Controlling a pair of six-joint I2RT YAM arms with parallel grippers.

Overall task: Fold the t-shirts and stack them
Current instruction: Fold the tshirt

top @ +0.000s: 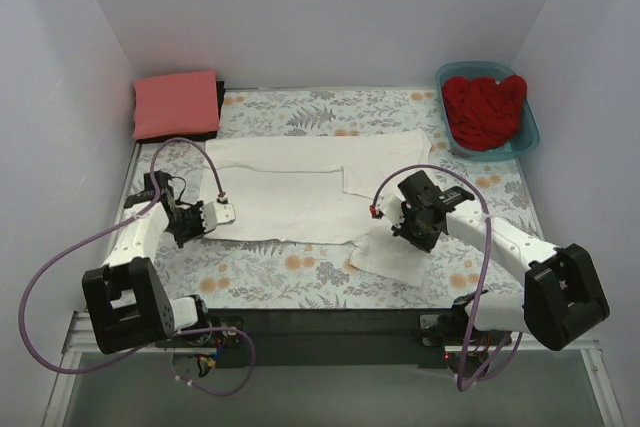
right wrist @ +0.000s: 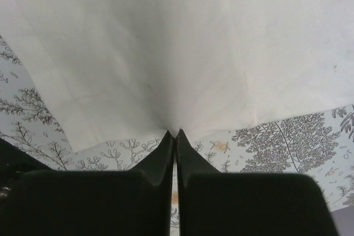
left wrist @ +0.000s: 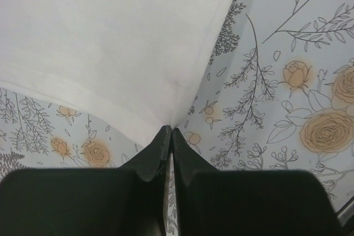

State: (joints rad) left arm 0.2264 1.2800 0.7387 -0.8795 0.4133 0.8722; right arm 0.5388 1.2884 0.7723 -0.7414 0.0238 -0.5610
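A white t-shirt (top: 300, 182) lies spread flat across the middle of the table. My left gripper (top: 222, 213) is shut on its near left corner; in the left wrist view the jaws (left wrist: 170, 131) pinch the hem corner of the white cloth (left wrist: 110, 42). My right gripper (top: 378, 212) is shut on the shirt's near edge on the right, where the cloth (right wrist: 166, 42) puckers into the fingertips (right wrist: 176, 134). A coral-pink t-shirt (top: 177, 104) lies folded at the back left. A red t-shirt (top: 484, 110) sits crumpled in the tub.
The teal tub (top: 530, 132) stands at the back right corner. A floral tablecloth (top: 300, 277) covers the table. A white flap of the shirt (top: 395, 257) lies near the right arm. White walls close in on three sides.
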